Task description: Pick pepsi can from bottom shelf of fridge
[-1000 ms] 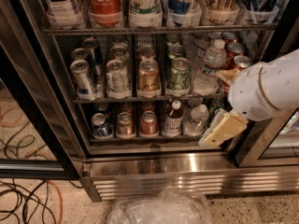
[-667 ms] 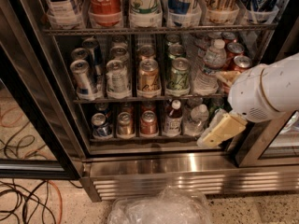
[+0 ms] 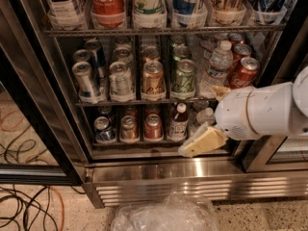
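The pepsi can, dark blue with a silver top, stands at the left end of the bottom shelf of the fridge, whose door is open. Right of it stand a copper-brown can and a red can. My gripper, cream-coloured on a thick white arm, hangs in front of the right part of the bottom shelf. It is well to the right of the pepsi can and apart from it, and holds nothing that shows.
A small bottle and a clear bottle stand on the bottom shelf near the gripper. Taller cans fill the rack above. The steel slatted base, a crumpled plastic bag and floor cables lie below.
The arm and gripper have moved left and slightly down, closer to the front of the bottom shelf. The cans have not moved.
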`<state>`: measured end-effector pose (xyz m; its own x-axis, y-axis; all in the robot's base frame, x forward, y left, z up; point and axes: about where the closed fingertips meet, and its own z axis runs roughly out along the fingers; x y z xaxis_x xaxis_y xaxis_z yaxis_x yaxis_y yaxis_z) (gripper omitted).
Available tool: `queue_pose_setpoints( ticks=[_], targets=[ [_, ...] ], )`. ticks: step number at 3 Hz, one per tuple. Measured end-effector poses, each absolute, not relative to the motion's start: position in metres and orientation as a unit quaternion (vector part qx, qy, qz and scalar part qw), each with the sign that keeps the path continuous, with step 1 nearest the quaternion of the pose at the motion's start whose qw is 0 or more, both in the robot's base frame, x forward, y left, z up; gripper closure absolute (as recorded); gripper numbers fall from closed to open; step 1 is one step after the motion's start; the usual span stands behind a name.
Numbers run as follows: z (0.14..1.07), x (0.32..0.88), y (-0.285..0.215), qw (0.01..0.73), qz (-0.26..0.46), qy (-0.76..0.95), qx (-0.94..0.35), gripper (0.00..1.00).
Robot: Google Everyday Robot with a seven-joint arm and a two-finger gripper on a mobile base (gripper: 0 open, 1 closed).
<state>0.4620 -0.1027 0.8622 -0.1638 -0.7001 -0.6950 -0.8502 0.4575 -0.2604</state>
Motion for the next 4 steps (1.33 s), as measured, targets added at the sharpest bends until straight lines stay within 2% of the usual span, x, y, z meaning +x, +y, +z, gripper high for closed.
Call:
queue_pose_setpoints(
  ticks=[4],
  targets=[
    [0.803, 0.468, -0.003, 0.497, 0.163, 0.758, -0.390, 0.00]
  ],
)
